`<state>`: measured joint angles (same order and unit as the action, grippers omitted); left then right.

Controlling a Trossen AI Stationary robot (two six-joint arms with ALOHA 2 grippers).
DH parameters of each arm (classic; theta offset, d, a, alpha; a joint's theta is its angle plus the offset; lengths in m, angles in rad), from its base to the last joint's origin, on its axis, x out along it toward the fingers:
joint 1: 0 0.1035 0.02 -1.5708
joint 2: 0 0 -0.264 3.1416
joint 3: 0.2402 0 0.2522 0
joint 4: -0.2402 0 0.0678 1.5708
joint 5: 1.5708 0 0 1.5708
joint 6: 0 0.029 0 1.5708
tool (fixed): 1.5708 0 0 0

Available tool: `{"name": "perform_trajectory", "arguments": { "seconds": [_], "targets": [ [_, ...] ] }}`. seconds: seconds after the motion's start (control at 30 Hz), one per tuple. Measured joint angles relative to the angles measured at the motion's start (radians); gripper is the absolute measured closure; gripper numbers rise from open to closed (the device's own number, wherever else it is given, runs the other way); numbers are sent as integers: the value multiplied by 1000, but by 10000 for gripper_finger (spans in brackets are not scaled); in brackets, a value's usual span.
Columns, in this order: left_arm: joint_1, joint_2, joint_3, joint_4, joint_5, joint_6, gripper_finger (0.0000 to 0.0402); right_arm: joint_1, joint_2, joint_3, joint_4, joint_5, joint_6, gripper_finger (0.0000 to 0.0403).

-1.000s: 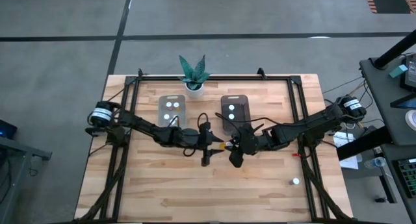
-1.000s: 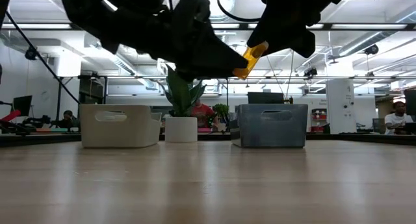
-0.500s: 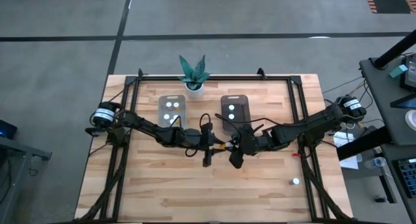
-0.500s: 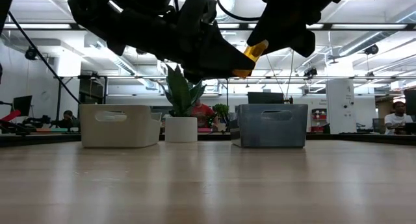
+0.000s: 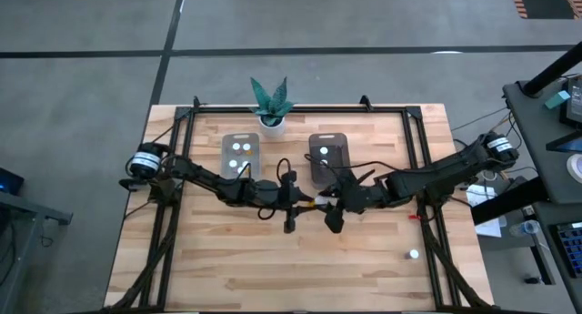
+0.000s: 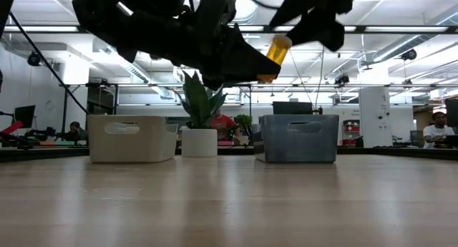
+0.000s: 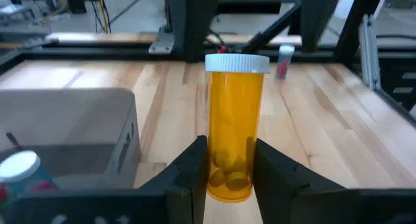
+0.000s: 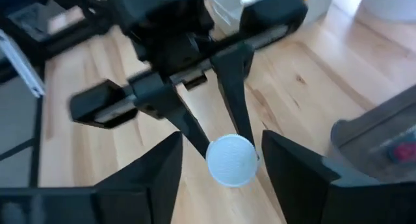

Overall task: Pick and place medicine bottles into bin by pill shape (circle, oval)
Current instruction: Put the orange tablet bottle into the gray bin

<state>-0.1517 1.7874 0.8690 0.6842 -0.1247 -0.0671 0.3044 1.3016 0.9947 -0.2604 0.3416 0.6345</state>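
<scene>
Jaws first: my left jaws (image 7: 231, 175) are pressed against the lower body of an amber bottle (image 7: 235, 126), one finger (image 7: 188, 172) on each side, holding it up off the bench (image 5: 364, 268). My right jaws (image 8: 221, 162) stand spread on either side of that bottle's white cap (image 8: 231, 160), clear of it on both sides. Both sets meet nose to nose over the middle of the bench, the bottle between them (image 5: 318, 203).

From largest to smallest around them: the bench lies beneath both jaws, with a black frame (image 5: 300, 107) along its edges. Beyond my jaws, toward the far edge, sit two tubs. The pale clear tub (image 5: 240, 157) is behind my left jaws and holds several white-capped bottles (image 5: 240, 148); the dark smoky tub (image 5: 329, 156) is behind my right jaws and also shows white caps (image 5: 324, 157) inside. A potted green plant (image 5: 271, 105) stands between the tubs and farther back, at the bench's far edge.

Smaller things: the held bottle has a few pills (image 7: 227, 172) in its bottom; I cannot tell their shape. One loose white-capped bottle (image 5: 414, 255) rests on the bench well off to the right of my right jaws, toward the near edge.
</scene>
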Motion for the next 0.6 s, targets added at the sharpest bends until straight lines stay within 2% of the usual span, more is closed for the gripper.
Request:
{"name": "perform_trajectory", "arguments": {
  "seconds": [0.13, 0.3, 0.43, 0.6],
  "targets": [
    [-3, 0, -23, 97, 0, 25, 321, 23, -67, 0, -3, 5, -54, 183],
    [-12, 0, -60, 245, 36, 57, 320, 93, -121, -4, -4, 133, -132, 179],
    [-13, -1, -95, 388, 99, 58, 320, 152, -129, -11, 1, 206, -184, 179],
    [-13, -2, -103, 468, 148, 56, 320, 196, -90, -29, 57, 285, -232, 179]
  ]
}}
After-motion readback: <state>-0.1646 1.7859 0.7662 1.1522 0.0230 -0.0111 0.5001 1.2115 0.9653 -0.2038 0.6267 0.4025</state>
